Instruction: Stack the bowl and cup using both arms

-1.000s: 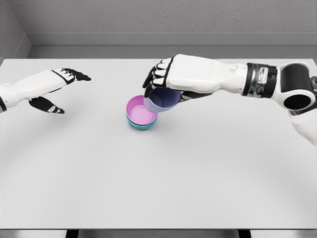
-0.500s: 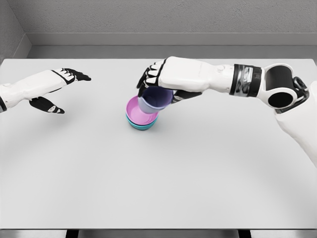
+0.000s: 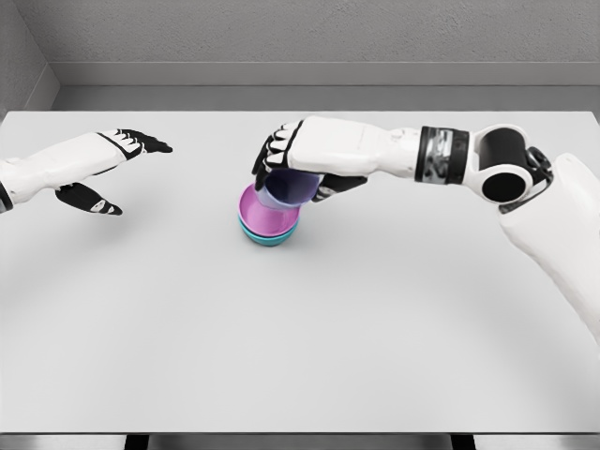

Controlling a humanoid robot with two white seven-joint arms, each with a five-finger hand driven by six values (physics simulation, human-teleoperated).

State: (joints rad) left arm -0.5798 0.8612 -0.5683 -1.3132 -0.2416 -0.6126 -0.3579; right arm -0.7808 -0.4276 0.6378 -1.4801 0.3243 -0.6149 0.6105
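1. Cup [image 3: 287, 188]: lavender, tilted, located just left of the frame centre, directly above the bowls; it sits at or inside the pink bowl's opening, but contact cannot be confirmed.
2. Pink bowl [image 3: 265, 217]: nested in a teal bowl [image 3: 267, 237]; only the teal bowl's lower rim shows beneath it.
3. Right hand [image 3: 292, 161]: enters from the right of the frame, fingers wrapped around the cup from above. The hand covers the cup's upper part and the far edge of the pink bowl.
4. Left hand [image 3: 112, 167]: upper left of the frame, well apart from the bowls, fingers spread wide, holding nothing; its arm is cut off by the left edge.
5. Table [image 3: 300, 347]: white, bare around the stack.
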